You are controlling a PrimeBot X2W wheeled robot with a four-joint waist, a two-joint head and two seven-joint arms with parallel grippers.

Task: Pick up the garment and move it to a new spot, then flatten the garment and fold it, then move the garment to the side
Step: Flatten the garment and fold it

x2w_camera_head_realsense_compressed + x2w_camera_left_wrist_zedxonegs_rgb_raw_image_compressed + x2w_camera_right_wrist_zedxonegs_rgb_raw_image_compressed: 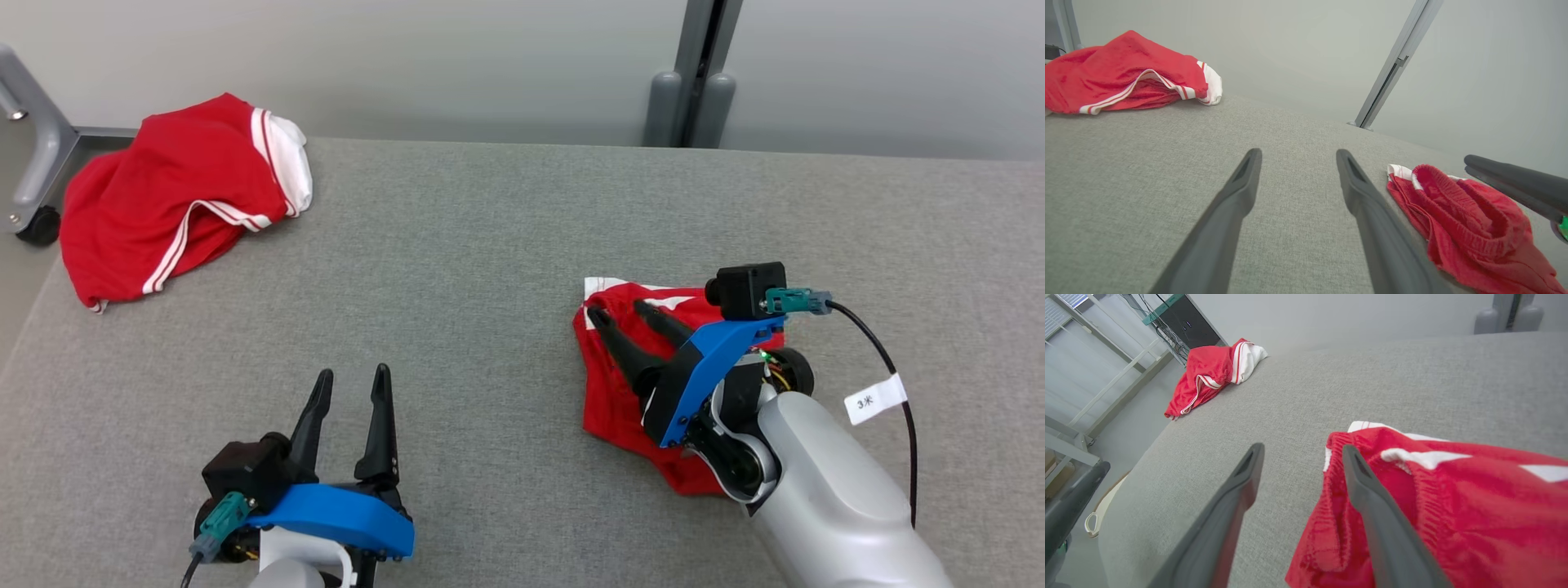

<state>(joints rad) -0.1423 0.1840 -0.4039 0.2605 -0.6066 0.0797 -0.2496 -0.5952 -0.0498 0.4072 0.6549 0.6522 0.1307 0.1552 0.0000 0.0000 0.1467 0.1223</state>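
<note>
Now, in the head view the garment [608,408] lies crumpled mid-right on the table [490,245], under our spread right gripper [618,310]. Left wrist view: the left gripper [1299,152] is spread and empty. Right wrist view: the cloth looks soft and light, so we judge the waistband [1331,486] best to pinch.

Right arm [816,482] covers part of the garment [612,400].

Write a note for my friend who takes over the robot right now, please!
Left gripper: open, above bare table, holding nothing.
Right gripper: open over the small red garment, not gripping it.
It lies bunched on the table's right side; a second red garment sits at the far left corner.
Done: garment set down, it seems.
Left: probably flatten, fold, move aside.
</note>
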